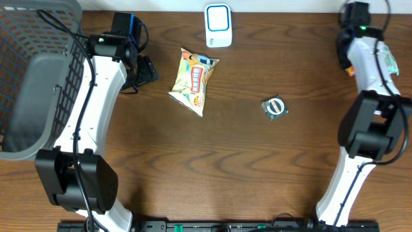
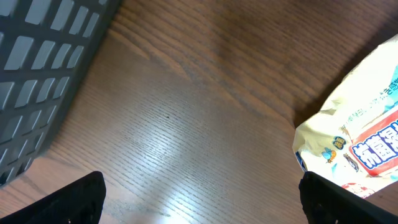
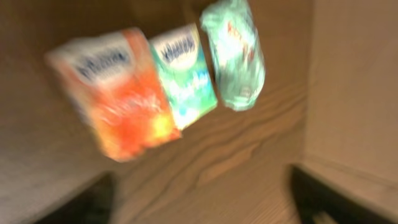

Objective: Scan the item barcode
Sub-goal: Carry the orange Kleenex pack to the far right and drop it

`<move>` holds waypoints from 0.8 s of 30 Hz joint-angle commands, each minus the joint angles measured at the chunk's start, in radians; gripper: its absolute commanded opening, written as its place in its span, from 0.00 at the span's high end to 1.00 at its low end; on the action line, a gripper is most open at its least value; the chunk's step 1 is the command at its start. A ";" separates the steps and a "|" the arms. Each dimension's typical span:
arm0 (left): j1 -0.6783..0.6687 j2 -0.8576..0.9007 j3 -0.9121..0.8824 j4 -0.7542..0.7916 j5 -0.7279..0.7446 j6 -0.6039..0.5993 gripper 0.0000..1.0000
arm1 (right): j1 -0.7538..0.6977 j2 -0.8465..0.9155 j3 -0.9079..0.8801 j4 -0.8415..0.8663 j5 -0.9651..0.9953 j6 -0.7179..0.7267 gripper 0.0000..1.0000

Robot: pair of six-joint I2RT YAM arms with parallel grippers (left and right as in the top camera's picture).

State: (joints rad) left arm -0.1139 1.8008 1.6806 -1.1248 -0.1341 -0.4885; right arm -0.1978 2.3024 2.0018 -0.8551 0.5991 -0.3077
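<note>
Where the brown wooden table (image 1: pixel 212 161) starts at the left, a grey plastic mesh basket (image 1: pixel 26 77) stands.

- Left gripper (image 2: pixel 205 205): black fingers spread wide, holding nothing, just left of the bag.
- Crinkled yellow plastic snack bag (image 1: pixel 193 80): lies flat, left of centre, in neither gripper.
- White-and-blue rectangular barcode scanner (image 1: pixel 218 26): at the far edge, near the bag.
- Small square dark-green wrapped piece (image 1: pixel 275 107): right of centre.
- Right gripper (image 3: pixel 205 202): fingers wide apart, empty, over a blurred orange packet (image 3: pixel 118 93), teal packet (image 3: pixel 183 74) and green pouch (image 3: pixel 233 53).
</note>
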 commanded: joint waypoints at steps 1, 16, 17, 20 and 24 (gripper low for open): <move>0.003 -0.005 0.003 -0.004 -0.013 0.017 0.02 | -0.040 -0.023 0.003 -0.037 -0.174 0.094 0.01; 0.003 -0.005 0.003 -0.004 -0.013 0.017 0.02 | 0.063 -0.122 0.040 -0.071 -0.901 0.298 0.01; 0.003 -0.005 0.003 -0.004 -0.013 0.017 0.02 | 0.085 -0.167 0.040 -0.082 -0.908 0.350 0.01; 0.003 -0.005 0.003 -0.004 -0.013 0.017 0.02 | 0.123 -0.236 0.040 -0.101 -1.011 0.503 0.01; 0.003 -0.005 0.003 -0.004 -0.013 0.017 0.02 | 0.194 -0.283 0.039 -0.143 -1.244 0.550 0.01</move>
State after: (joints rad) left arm -0.1139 1.8008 1.6806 -1.1252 -0.1341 -0.4885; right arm -0.0566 2.0521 2.0216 -0.9787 -0.4301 0.1524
